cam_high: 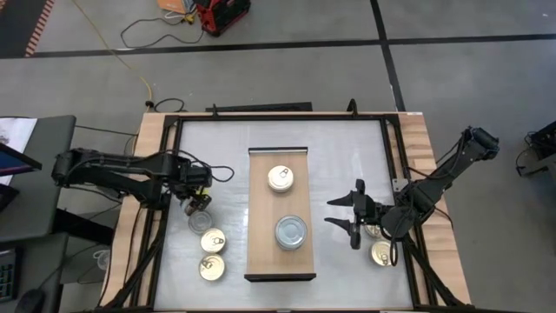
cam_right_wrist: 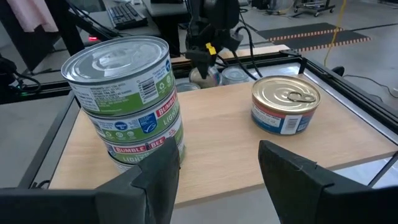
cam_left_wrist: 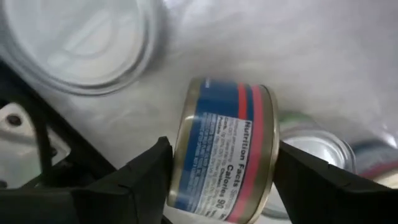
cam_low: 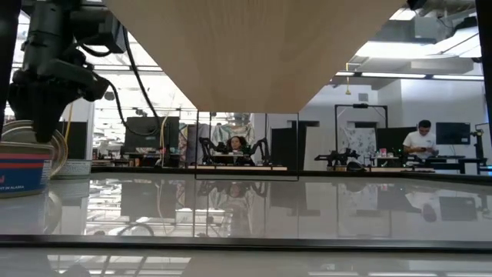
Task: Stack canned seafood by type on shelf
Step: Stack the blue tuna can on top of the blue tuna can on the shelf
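Your left gripper [cam_high: 196, 203], left of frame centre, is closing on a blue-and-red tin [cam_left_wrist: 227, 152]. Right gripper [cam_high: 351, 214], fingers apart, empty, sits beside the shelf [cam_high: 261, 252], which carries a silver-lidded stack [cam_high: 291, 232] and a gold-lidded tin [cam_high: 281, 178].

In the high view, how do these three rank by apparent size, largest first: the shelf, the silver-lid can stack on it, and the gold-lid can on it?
1. The shelf, by far the largest.
2. The silver-lid can stack; it stands nearer the overhead camera, which may enlarge it.
3. The gold-lid can.
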Controlling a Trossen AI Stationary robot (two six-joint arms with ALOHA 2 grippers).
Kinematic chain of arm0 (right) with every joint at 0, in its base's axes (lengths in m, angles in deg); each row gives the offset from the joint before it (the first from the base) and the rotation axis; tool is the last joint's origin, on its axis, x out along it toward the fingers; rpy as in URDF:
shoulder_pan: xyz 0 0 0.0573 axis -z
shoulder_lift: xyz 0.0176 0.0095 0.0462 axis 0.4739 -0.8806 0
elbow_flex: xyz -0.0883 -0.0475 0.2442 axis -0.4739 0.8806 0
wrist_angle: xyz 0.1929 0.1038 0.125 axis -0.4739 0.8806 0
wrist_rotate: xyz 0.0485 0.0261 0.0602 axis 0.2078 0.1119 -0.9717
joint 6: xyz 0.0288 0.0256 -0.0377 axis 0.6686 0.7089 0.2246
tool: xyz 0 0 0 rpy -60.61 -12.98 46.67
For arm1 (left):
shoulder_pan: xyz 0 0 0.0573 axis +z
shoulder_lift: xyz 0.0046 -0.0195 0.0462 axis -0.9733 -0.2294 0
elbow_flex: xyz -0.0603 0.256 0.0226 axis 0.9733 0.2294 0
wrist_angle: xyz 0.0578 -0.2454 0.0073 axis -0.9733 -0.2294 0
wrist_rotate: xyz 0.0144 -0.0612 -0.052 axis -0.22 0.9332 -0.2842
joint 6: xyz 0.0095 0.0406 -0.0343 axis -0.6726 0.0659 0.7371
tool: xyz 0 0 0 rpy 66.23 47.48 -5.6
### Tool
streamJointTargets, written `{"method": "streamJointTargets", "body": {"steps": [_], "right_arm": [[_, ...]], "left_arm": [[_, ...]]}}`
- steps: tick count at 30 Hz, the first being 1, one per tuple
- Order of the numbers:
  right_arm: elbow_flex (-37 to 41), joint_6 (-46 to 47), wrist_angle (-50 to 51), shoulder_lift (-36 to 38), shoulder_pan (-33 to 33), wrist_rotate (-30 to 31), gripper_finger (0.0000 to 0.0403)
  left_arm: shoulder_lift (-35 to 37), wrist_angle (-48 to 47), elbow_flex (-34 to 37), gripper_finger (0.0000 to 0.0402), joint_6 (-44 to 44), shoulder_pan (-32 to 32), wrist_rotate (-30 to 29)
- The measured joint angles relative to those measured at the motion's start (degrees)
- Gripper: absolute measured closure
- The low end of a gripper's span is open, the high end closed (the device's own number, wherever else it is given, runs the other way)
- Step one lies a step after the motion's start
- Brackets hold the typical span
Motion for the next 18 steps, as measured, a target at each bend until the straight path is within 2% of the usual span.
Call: {"method": "streamJointTargets", "body": {"steps": [6,13,18], "right_arm": [[0.0,-0.4,-0.1,0.0,0.0,0.0,0.0159],[0.0,-0.1,-0.1,0.0,0.0,0.0,0.0159],[0.0,0.0,-0.1,0.0,0.0,0.0,0.0159]], "left_arm": [[-2.8,-0.8,-0.1,0.0210,-7.2,-1.2,2.7],[-5.8,-1.0,-1.3,0.0213,-10.5,-2.4,0.5],[-3.0,-3.8,-7.2,0.0213,-11.4,-1.7,-4.0]]}}
